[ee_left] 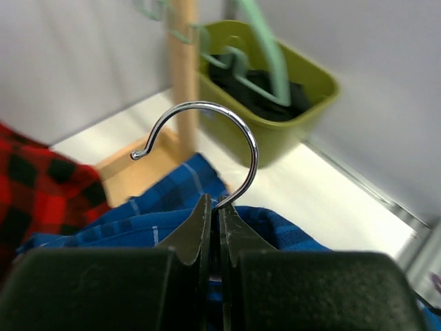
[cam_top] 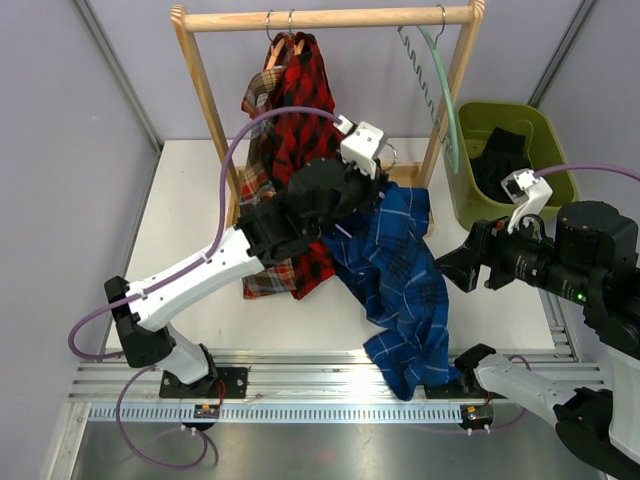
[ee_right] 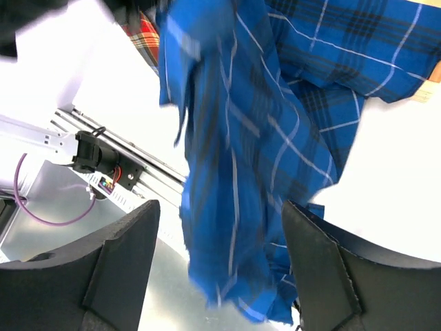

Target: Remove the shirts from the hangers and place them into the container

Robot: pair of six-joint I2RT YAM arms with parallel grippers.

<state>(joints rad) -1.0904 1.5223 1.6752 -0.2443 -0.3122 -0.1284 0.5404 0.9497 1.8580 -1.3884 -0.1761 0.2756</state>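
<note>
— Where's the blue shirt (cam_top: 400, 290) pointing?
— Collar by the rack (cam_top: 205, 95), hem over the tabletop (cam_top: 190, 220) near edge. My outstretched left arm's fingers (ee_left: 205, 217) pinch its hanger hook (ee_left: 200, 104), upright; right fingers (ee_right: 131, 241) gape wide, facing the cloth.

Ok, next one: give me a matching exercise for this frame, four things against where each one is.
Things:
1 black shirt
2 blue shirt
3 red plaid shirt
4 green hanger

Places:
A bare, on the rail
B below the hook that the left gripper pinches
C inside the container
D hanging from the rail on its hanger

Pairs: 1-C, 2-B, 3-D, 4-A
</note>
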